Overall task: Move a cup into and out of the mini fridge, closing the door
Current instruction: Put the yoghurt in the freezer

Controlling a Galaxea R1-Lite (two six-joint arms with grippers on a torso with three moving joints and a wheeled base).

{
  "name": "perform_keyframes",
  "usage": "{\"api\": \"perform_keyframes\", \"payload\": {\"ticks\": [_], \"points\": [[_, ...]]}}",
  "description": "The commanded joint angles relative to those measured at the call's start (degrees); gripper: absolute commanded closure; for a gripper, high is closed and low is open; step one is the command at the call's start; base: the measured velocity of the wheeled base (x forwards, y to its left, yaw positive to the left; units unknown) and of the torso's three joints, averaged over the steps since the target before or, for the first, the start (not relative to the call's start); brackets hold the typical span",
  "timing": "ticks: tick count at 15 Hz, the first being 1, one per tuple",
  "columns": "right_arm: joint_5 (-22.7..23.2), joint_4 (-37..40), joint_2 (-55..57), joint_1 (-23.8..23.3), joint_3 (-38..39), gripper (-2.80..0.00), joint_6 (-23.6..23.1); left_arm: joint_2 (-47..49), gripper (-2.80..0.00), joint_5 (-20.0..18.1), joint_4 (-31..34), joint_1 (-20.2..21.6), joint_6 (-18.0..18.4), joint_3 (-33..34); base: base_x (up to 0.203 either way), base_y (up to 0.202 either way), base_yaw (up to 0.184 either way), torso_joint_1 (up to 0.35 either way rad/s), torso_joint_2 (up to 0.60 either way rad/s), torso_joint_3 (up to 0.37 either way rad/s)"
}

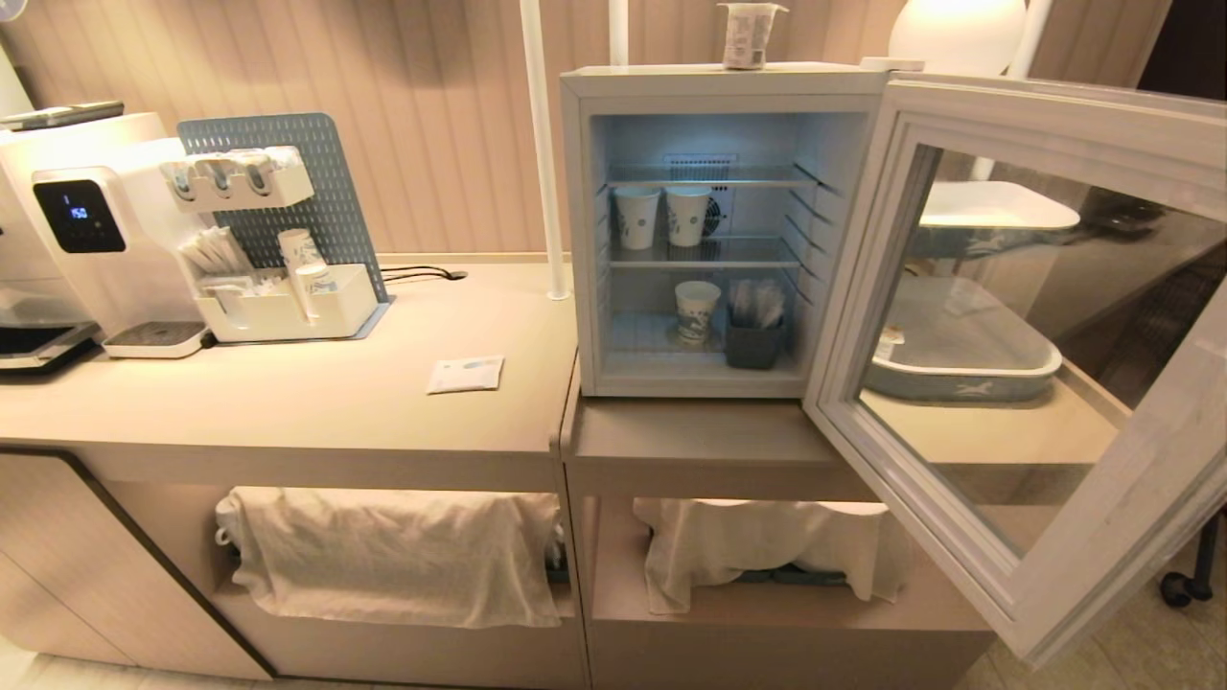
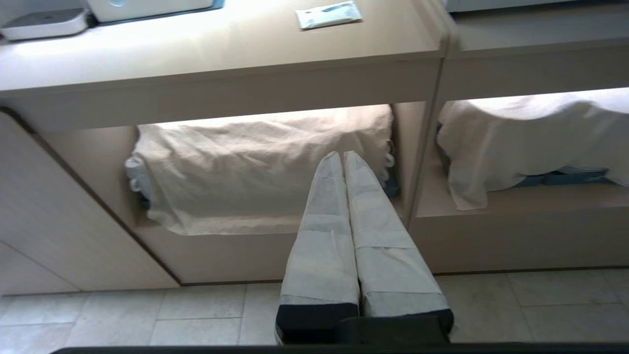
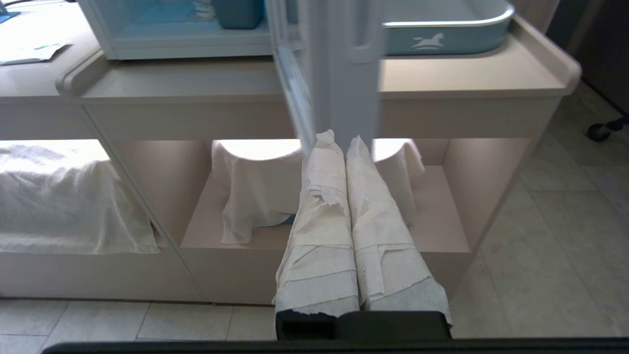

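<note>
Both my pincers are pressed tight and empty: left gripper (image 2: 343, 156) and right gripper (image 3: 339, 140) hang low before the counter's lower shelves. At twelve o'clock the mini fridge (image 1: 714, 81) stands with the door (image 1: 1035, 115) swung wide; the cup (image 1: 750, 34) sits on top.

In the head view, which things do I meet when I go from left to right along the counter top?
Coffee machine → blue pegboard organizer → flat paper packet → white pole → mini fridge → its open door.
</note>
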Motion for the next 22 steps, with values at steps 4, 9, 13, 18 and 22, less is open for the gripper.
{"api": "perform_keyframes", "payload": {"ticks": [4, 9, 13, 18, 22], "points": [[-0.01, -0.01, 0.08, 0.02, 0.01, 0.0, -0.03, -0.02, 0.0, 0.01, 0.12, 0.04, -0.29, -0.03, 0.0, 0.189, -0.001, 0.002, 0.0, 0.001], [-0.01, -0.01, 0.08, 0.02, 0.01, 0.0, -0.03, -0.02, 0.0, 0.01, 0.12, 0.04, -0.32, -0.03, 0.0, 0.191, -0.001, 0.002, 0.0, 0.001], [-0.01, -0.01, 0.08, 0.02, 0.01, 0.0, -0.03, -0.02, 0.0, 0.01, 0.12, 0.04, -0.32, -0.03, 0.0, 0.191, 0.0, 0.003, 0.01, 0.002], [-0.01, -0.01, 0.08, 0.02, 0.01, 0.0, -0.03, -0.02, 0.0, 0.1, 0.38, 0.04, -0.32, -0.12, 0.0, 0.068, 0.001, 0.001, 0.0, 0.003], [-0.01, -0.01, 0.08, 0.02, 0.01, 0.0, -0.03, -0.02, 0.0, 0.1, 0.38, 0.04, -0.23, -0.12, 0.149, 0.003, 0.0, 0.003, 0.0, 0.002]]}}
